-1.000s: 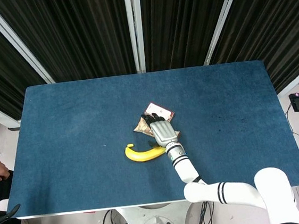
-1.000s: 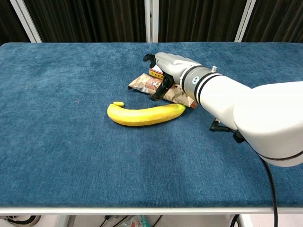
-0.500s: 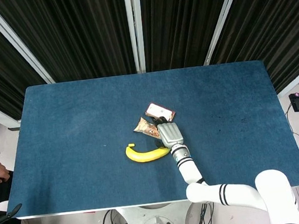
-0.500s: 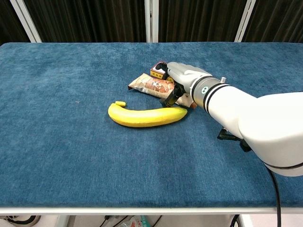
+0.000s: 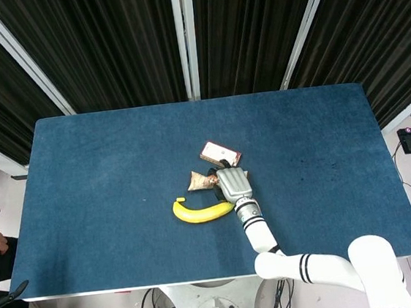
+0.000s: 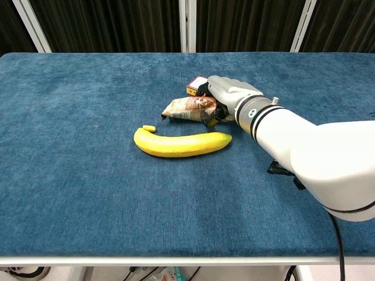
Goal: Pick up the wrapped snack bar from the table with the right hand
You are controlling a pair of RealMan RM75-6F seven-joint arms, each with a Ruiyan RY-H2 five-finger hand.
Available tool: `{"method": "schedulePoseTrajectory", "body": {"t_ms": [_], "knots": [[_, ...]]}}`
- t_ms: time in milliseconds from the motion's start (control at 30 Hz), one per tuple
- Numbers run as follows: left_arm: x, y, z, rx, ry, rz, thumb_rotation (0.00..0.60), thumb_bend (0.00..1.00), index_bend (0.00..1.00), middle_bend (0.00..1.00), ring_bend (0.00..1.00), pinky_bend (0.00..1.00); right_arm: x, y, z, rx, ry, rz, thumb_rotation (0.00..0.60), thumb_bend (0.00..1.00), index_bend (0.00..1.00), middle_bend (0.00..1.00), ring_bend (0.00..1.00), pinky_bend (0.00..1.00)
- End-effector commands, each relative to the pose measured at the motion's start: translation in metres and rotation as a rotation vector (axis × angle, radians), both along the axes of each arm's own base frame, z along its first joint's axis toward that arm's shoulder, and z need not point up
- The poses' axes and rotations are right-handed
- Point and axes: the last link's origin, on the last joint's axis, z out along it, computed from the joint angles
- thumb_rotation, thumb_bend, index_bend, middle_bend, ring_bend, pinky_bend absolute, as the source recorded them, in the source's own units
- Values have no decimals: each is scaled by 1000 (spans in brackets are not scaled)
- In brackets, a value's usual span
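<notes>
Crinkled snack bar in right hand

No legible text: print on snack bar wrapper and small box behind it too blurred/small to read.

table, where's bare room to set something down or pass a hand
The table is bare cloth to the left of the banana, along the far edge by the curtains, and to the right of the right hand. The middle is crowded: the right hand grips the snack bar, with the small box just behind and the banana just in front.
</notes>
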Motion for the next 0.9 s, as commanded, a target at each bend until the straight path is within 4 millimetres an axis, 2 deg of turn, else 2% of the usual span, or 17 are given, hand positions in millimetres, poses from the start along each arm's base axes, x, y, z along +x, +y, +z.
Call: {"method": "schedulePoseTrajectory", "body": {"t_ms": [33,267,600,767,900], "knots": [[0,0,0,1,0,-1,436,92,109,104,108,211,2,-2,6,-33,-12,15,600,587,576,563,507,752],[1,0,1,4,-1,-5,434,93,109,104,108,211,18,-5,35,-124,-86,104,600,619,616,587,534,776],[4,1,2,10,0,-10,434,93,109,104,108,211,54,-3,98,-285,-349,238,600,623,624,592,536,779],[6,2,3,12,4,-12,435,93,109,104,108,211,59,0,123,-376,-455,312,600,617,625,588,536,779],[6,4,4,17,5,-13,435,93,109,104,108,211,56,-3,128,-399,-501,317,600,604,625,588,536,779]]}}
